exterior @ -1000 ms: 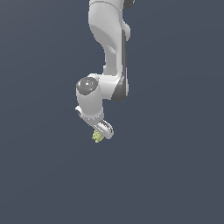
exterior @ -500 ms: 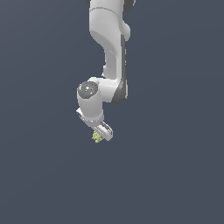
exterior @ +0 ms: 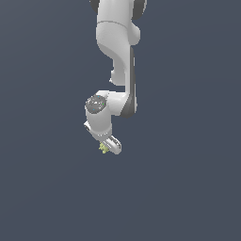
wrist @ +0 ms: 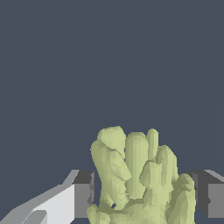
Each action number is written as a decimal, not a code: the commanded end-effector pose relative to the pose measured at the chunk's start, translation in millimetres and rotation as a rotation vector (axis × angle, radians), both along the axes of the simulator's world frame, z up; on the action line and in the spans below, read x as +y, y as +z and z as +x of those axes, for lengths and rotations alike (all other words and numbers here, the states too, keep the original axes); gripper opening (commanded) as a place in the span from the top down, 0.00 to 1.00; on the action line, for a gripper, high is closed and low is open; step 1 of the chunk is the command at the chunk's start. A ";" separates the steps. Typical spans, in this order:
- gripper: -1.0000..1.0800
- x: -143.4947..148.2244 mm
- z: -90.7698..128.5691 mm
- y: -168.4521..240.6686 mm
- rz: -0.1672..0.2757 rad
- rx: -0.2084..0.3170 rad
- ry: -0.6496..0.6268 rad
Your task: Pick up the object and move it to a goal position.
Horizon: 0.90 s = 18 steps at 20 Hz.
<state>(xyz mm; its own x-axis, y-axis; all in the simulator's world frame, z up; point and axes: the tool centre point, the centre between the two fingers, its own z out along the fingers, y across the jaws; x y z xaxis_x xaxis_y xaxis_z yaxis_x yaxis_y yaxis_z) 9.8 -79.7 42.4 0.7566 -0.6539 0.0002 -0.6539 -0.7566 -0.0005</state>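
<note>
Only wristward: object [wrist: 140, 179] (knobbly) between fingers [wrist: 83, 194].

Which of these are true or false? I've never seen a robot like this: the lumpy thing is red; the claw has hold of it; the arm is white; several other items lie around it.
1. The lumpy thing is red. False: the object is yellow-green.
2. The claw has hold of it. False: in the wrist view the object sits between the two fingers of the claw, which is still open.
3. The arm is white. True: the arm is white with a grey joint cap.
4. Several other items lie around it. False: only a plain dark backdrop shows around arm and object.
</note>
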 end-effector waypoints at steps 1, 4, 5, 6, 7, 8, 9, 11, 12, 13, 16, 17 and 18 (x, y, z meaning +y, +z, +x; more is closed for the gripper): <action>1.00 -0.6 -0.1 -1.2 0.000 0.001 -0.001; 1.00 -0.6 -0.1 -1.2 0.000 0.001 -0.001; 1.00 -0.6 -0.1 -1.2 0.000 0.001 -0.001; 1.00 -0.6 -0.1 -1.2 0.000 0.001 -0.001; 1.00 -0.6 -0.1 -1.2 0.000 0.001 -0.001; 1.00 -0.6 -0.1 -1.2 0.000 0.001 -0.001; 1.00 -0.6 -0.1 -1.2 0.000 0.001 -0.001; 1.00 0.2 0.5 0.0 0.000 -0.001 0.000; 1.00 0.8 0.5 0.8 0.000 -0.001 0.000; 1.00 1.7 0.6 2.3 0.000 -0.001 0.000; 1.00 6.9 0.8 10.0 0.000 -0.001 0.000; 1.00 9.5 0.9 13.8 0.000 -0.001 0.000; 1.00 12.4 1.0 18.2 0.000 -0.001 0.000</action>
<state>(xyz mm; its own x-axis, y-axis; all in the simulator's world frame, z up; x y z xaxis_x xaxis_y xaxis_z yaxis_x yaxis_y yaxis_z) 10.2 -71.6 54.5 0.7560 -0.6546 0.0000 -0.6546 -0.7560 -0.0003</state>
